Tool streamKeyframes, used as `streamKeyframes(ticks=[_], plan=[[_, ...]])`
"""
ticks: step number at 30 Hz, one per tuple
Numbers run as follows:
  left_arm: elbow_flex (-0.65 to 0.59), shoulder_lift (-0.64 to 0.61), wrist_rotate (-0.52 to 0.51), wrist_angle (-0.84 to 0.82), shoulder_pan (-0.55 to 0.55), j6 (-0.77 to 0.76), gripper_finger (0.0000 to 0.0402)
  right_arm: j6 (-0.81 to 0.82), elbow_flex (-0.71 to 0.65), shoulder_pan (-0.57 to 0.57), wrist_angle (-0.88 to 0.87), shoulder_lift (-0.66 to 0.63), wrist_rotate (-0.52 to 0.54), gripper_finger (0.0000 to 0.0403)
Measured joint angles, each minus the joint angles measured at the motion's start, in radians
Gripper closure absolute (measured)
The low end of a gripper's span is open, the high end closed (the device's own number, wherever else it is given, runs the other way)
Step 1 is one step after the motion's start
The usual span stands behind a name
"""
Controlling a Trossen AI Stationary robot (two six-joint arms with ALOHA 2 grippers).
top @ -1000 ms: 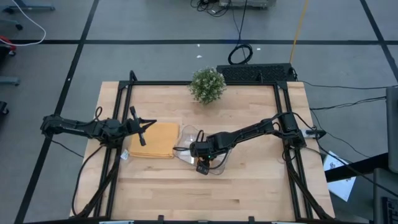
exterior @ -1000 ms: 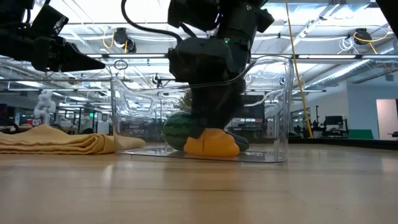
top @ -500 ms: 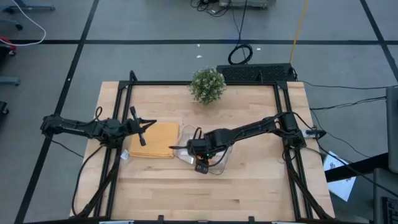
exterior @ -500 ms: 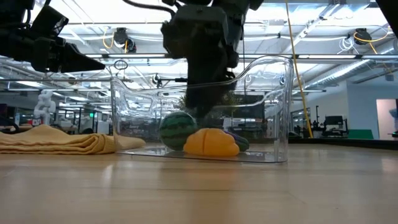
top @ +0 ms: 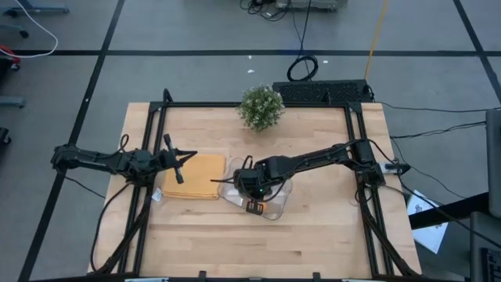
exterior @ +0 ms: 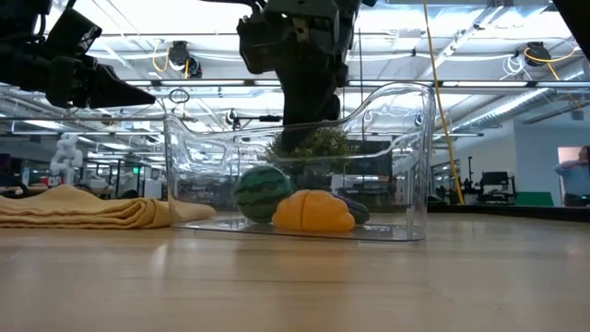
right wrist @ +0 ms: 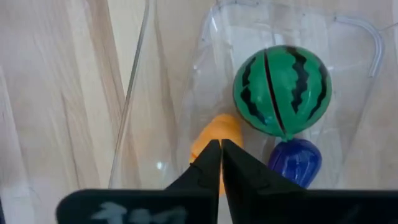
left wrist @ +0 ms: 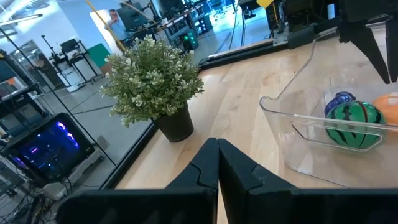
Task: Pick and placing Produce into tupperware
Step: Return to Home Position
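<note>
The clear, shallow plastic tupperware [exterior: 398,157] sits mid-bench [top: 313,235]. It holds the round green striped toy piece [right wrist: 283,90], the rounded orange piece [right wrist: 229,127] and the elongated purple piece [right wrist: 296,160]. The right pincer [right wrist: 215,147] hangs just above them, fingers pressed together and empty. The left pincer [left wrist: 217,144], also pressed together, hovers over the folded tan-yellow mat [top: 197,178].

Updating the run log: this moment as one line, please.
watermelon, orange piece, purple piece: in container | right claw: shut, over container | left claw: shut, over cloth
</note>
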Motion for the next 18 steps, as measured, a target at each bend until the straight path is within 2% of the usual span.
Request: streamKeyframes(ticks=[18], plan=[[0.0, 0.0, 0.0, -0.002, 0.0, 0.0, 0.0398, 0.008, 0.0, -0.008, 0.005, 0.0, -0.004, 0.0401]])
